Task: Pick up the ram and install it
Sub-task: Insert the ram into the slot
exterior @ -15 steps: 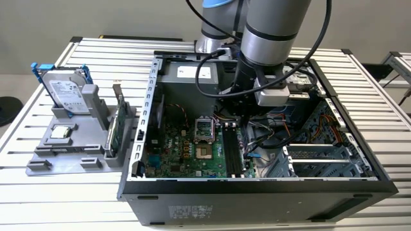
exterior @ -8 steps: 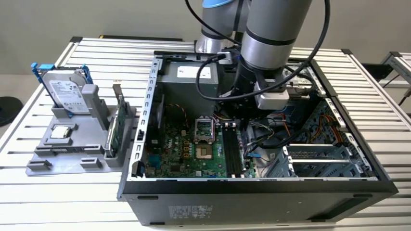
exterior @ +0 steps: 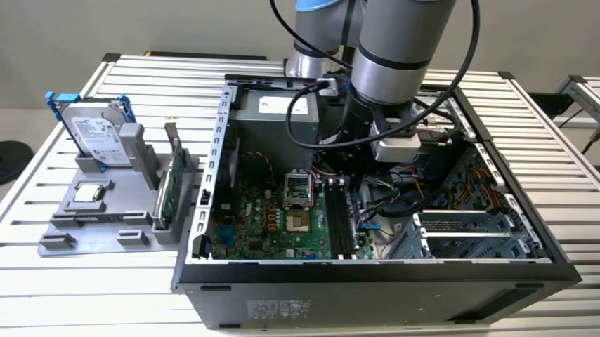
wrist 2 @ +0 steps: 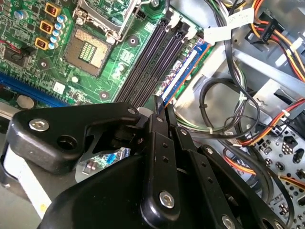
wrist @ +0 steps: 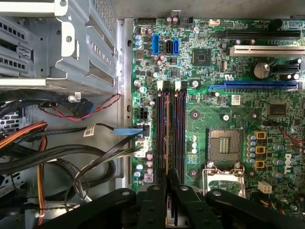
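gripper [wrist: 167, 183] clamped on the ram [wrist: 167, 143], edge-on above the memory slots [wrist: 171, 129] on the motherboard [wrist: 228, 109] inside the case [exterior: 220, 140].

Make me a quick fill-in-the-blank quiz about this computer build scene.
1. Inside the computer case, the gripper is shut on the ___.
2. The ram runs parallel to the black memory ___ on the green motherboard.
3. The silver hard drive standing in the grey holder has ___ rails.

Missing words: ram; slots; blue
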Controlling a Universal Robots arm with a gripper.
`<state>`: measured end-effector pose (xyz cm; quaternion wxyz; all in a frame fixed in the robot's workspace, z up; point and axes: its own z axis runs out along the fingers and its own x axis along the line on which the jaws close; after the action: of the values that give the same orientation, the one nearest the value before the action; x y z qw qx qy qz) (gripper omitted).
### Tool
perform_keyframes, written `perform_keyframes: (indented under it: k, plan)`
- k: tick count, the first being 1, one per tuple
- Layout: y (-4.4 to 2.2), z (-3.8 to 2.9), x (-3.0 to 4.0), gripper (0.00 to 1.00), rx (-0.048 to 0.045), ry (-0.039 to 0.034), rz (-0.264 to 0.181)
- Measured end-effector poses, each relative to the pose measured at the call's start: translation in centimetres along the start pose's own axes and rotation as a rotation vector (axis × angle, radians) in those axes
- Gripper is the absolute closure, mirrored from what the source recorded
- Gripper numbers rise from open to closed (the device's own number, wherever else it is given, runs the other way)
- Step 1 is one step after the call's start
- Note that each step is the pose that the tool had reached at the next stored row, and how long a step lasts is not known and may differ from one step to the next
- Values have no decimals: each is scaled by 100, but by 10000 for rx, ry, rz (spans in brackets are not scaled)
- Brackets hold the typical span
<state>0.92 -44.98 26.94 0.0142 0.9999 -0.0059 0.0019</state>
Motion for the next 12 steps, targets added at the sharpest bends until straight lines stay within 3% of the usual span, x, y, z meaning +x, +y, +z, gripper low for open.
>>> perform_keyframes:
  k: [12]
  plan:
    - [14, 43, 5, 100, -12, -6, -1]
